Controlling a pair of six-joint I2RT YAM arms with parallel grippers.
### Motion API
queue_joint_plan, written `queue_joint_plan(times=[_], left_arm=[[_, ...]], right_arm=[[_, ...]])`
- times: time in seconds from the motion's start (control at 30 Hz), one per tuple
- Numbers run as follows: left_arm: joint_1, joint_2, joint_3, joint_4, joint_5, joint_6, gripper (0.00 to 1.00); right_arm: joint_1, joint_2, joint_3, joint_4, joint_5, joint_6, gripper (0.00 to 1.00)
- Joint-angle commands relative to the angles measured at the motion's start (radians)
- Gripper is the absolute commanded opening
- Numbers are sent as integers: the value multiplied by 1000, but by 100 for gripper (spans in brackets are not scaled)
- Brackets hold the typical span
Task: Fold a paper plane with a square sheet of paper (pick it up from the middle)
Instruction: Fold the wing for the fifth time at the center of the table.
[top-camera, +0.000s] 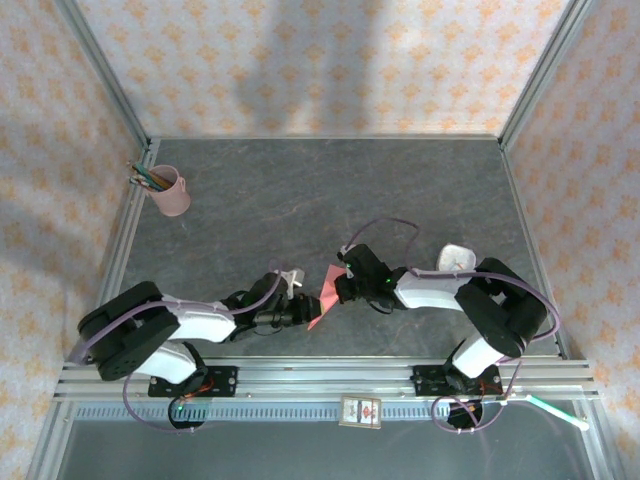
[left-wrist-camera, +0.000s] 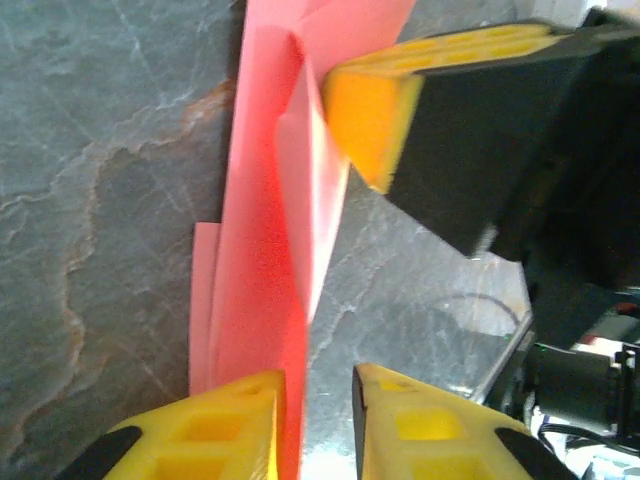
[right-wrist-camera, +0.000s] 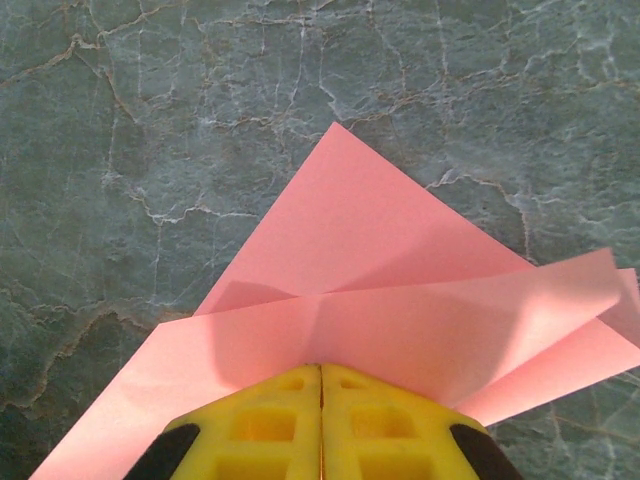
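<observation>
Partly folded salmon-pink sheet of paper (top-camera: 322, 297) lying with a flap raised between two robot arms, on the near middle of the grey table (top-camera: 300, 200). The right gripper (right-wrist-camera: 321, 370) has fingers pressed together, pinching the layers. The left gripper (left-wrist-camera: 318, 378) has fingers slightly apart, straddling the paper's edge. Overlapping flaps show, but no dart yet; more folds seem left

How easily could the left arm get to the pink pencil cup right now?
Probably yes: only bare table lies between the left gripper and the pencil cup. But the cup stands far back, so it might be a stretch.
</observation>
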Motion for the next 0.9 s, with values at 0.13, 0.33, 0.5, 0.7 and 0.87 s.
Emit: queue_joint_plan(times=[0.13, 0.33, 0.5, 0.7, 0.87], left_arm=[[-8, -203, 21, -173, -93, 67, 27], [-62, -178, 65, -165, -100, 102, 7], [-65, -53, 121, -171, -70, 125, 4], [-45, 27, 121, -176, -60, 139, 3], [-32, 60, 100, -146, -45, 128, 3]], right_arm=[[-6, 21, -22, -60, 56, -6, 7], [-7, 23, -20, -58, 55, -6, 7], [-6, 23, -21, -59, 56, -6, 7], [-6, 17, -24, -63, 61, -4, 7], [-6, 15, -29, -65, 65, -5, 7]])
